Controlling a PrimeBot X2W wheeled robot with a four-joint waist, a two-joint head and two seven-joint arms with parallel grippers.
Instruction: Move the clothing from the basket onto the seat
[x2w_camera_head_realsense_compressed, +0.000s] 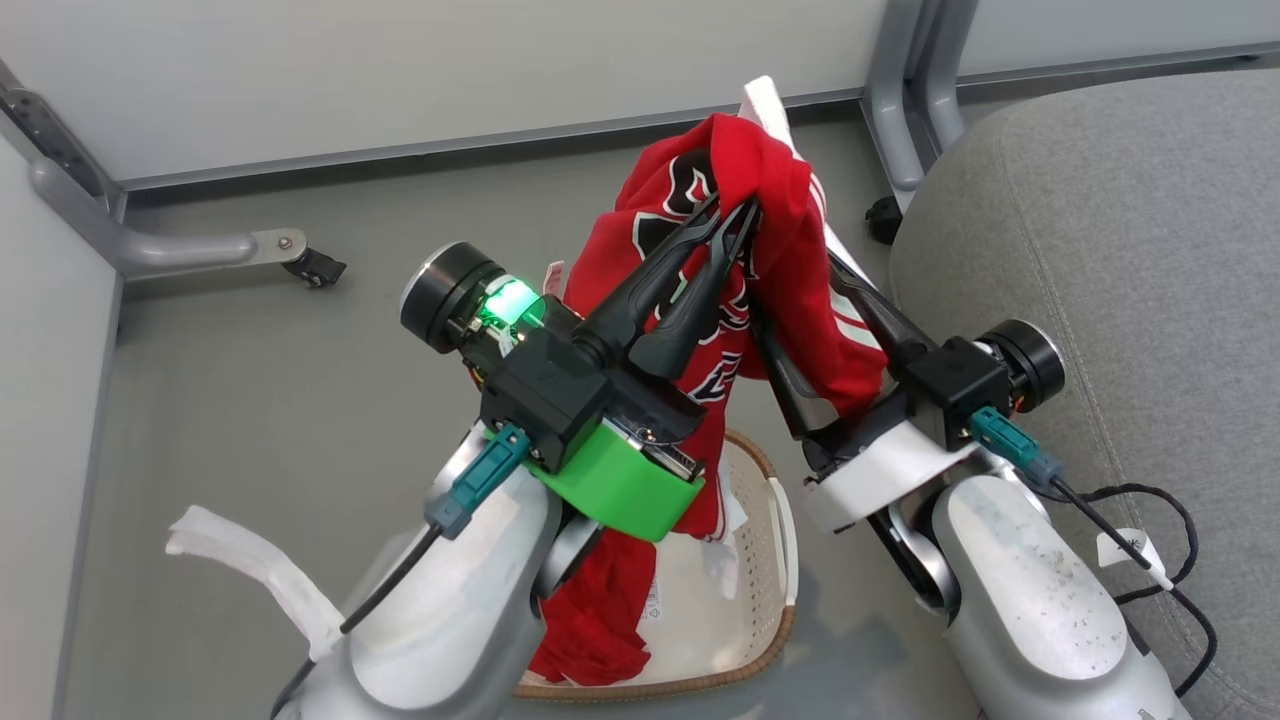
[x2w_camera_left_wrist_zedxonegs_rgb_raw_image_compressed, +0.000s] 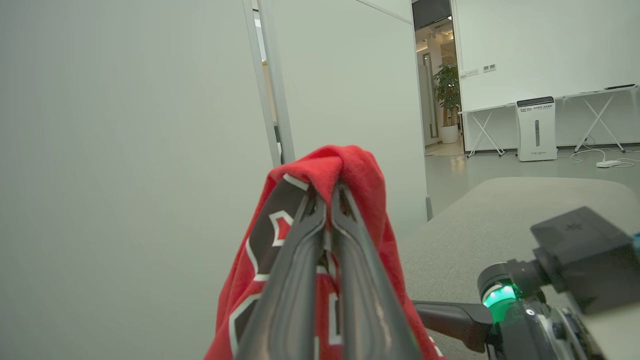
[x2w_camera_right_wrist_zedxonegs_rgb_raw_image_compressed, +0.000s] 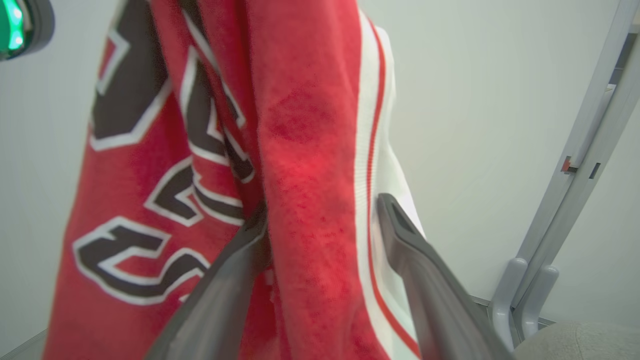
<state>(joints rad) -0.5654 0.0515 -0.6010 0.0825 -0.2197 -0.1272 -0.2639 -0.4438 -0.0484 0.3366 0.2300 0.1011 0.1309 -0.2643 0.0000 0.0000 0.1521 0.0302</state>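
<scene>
The red jersey (x2w_camera_head_realsense_compressed: 612, 268) with black-and-white lettering hangs in the air above the cream basket (x2w_camera_head_realsense_compressed: 770, 530). My left gripper (x2w_camera_head_realsense_compressed: 740, 210) is shut on the jersey's top fold (x2w_camera_left_wrist_zedxonegs_rgb_raw_image_compressed: 350, 167), fingers pointing up. My right gripper (x2w_camera_head_realsense_compressed: 795, 290) stands open lower down, with the jersey (x2w_camera_right_wrist_zedxonegs_rgb_raw_image_compressed: 305, 150) and its white striped trim hanging between its two fingers (x2w_camera_right_wrist_zedxonegs_rgb_raw_image_compressed: 415, 250). More red cloth (x2w_camera_head_realsense_compressed: 590, 620) lies in the basket behind my left forearm; I cannot tell whether it is the shorts. The grey seat (x2w_camera_head_realsense_compressed: 1100, 250) lies to the right of both grippers.
Grey partition walls close off the back and left, with a caster foot (x2w_camera_head_realsense_compressed: 310, 268) and metal legs (x2w_camera_head_realsense_compressed: 900, 110) on the floor. A black cable (x2w_camera_head_realsense_compressed: 1160, 510) lies on the seat's near edge. A white strip of cloth (x2w_camera_head_realsense_compressed: 250, 570) hangs at lower left.
</scene>
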